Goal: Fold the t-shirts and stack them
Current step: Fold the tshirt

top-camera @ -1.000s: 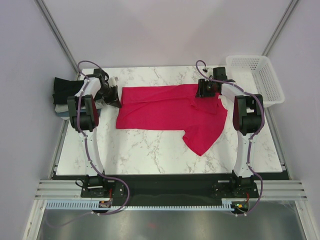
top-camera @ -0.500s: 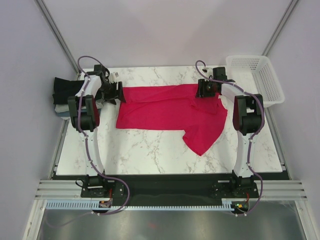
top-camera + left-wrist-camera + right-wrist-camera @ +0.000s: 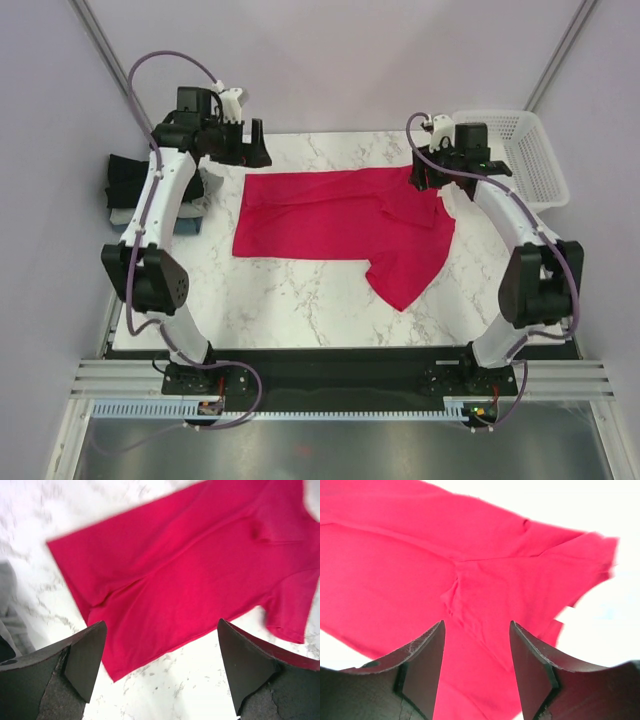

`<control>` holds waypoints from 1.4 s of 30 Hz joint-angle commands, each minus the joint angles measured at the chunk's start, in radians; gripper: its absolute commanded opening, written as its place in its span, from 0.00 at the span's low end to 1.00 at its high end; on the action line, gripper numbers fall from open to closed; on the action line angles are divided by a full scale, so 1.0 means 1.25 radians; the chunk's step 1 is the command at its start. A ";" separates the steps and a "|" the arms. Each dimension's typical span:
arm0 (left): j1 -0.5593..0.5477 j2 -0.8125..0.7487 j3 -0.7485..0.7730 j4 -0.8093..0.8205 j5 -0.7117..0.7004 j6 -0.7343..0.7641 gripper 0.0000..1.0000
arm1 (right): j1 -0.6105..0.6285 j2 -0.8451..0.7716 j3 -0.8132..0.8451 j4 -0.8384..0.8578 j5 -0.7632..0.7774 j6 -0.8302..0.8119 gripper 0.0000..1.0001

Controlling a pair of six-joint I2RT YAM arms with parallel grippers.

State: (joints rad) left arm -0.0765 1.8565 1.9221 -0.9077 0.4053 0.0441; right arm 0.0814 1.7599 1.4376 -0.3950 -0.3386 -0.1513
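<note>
**A:** Where's the red shirt [image 3: 330,220]?

**B:** It lies on the marble counter [image 3: 300,300], mostly flat. Its long body runs left to right and one lobe reaches toward the near right. There's a ridge of creases along the middle, plain in both wrist views.

**A:** And the left pincer [image 3: 248,148]?

**B:** It's released, raised over the counter's far edge, just beyond the shirt's far left corner. In its own view [image 3: 161,630] the fingers [image 3: 85,655] stand wide apart with nothing between them. The cloth is well below.

**A:** The right pincer [image 3: 422,178]?

**B:** Also released. It hangs over the shirt's far right end. From the wrist [image 3: 476,627] there is a moderate gap between the fingers, and only red cloth shows through it, none of it gripped. The tips are well above the cloth.

**A:** Other shirts?

**B:** A folded stack [image 3: 125,190] sits at the counter's left edge, partly behind the left arm. It's black on top with a paler layer under it, and a sliver of blue shows at the bottom.

**A:** Anything else?

**B:** A white mesh basket [image 3: 520,150] is at the far right corner, near the right pincer but apart from it.
</note>
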 commanded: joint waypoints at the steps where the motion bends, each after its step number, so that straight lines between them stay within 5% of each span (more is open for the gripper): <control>1: -0.014 -0.155 -0.057 0.105 0.030 -0.016 1.00 | 0.001 -0.140 -0.075 -0.025 -0.007 -0.100 0.63; 3: -0.014 -0.223 -0.188 0.196 0.047 0.028 1.00 | 0.002 -0.188 -0.123 -0.043 -0.014 -0.129 0.63; 5: 0.002 -0.302 -0.276 0.324 0.084 -0.049 1.00 | 0.012 -0.257 -0.201 -0.101 -0.055 -0.165 0.63; 7: 0.060 -0.312 -0.386 0.413 0.375 -0.285 1.00 | 0.035 -0.342 -0.299 -0.135 -0.053 -0.246 0.63; 9: 0.060 -0.242 -0.427 0.586 0.638 -0.453 0.77 | 0.094 -0.415 -0.368 -0.139 -0.018 -0.341 0.63; 10: 0.058 -0.226 -0.449 0.648 0.660 -0.584 0.69 | 0.115 -0.489 -0.438 -0.128 -0.001 -0.362 0.64; 11: 0.058 -0.246 -0.481 0.676 0.610 -0.566 0.70 | 0.154 -0.525 -0.470 -0.119 0.015 -0.380 0.64; 12: 0.058 -0.258 -0.460 0.494 0.525 -0.474 0.73 | 0.169 -0.557 -0.521 -0.114 0.037 -0.391 0.64; 13: 0.036 -0.264 -0.435 0.399 0.435 -0.240 0.75 | 0.184 -0.605 -0.542 -0.111 0.044 -0.408 0.64; 15: -0.016 -0.265 -0.393 0.220 0.149 -0.041 0.79 | 0.213 -0.635 -0.573 -0.112 0.052 -0.402 0.63; 16: -0.062 -0.269 -0.406 0.202 0.064 0.087 0.81 | 0.221 -0.648 -0.576 -0.124 0.044 -0.394 0.63; 18: -0.074 -0.293 -0.499 0.202 0.002 0.121 0.82 | 0.244 -0.647 -0.586 -0.144 0.032 -0.394 0.61; 20: -0.074 -0.309 -0.601 0.258 -0.172 0.214 0.94 | 0.260 -0.639 -0.598 -0.153 0.028 -0.405 0.61; 23: -0.068 -0.340 -0.698 0.314 -0.222 0.286 0.95 | 0.278 -0.621 -0.614 -0.170 0.023 -0.463 0.59; 30: -0.059 -0.352 -0.709 0.329 -0.236 0.230 0.95 | 0.309 -0.586 -0.666 -0.184 0.040 -0.678 0.55; 42: -0.059 -0.252 -0.648 0.324 -0.244 0.200 0.95 | 0.400 -0.555 -0.642 -0.209 -0.014 -0.619 0.56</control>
State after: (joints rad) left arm -0.1482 1.5139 1.0660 -0.5358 0.1207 0.2932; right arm 0.5518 1.0481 0.5964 -0.6388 -0.3050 -0.9451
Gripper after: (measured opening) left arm 0.952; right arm 0.560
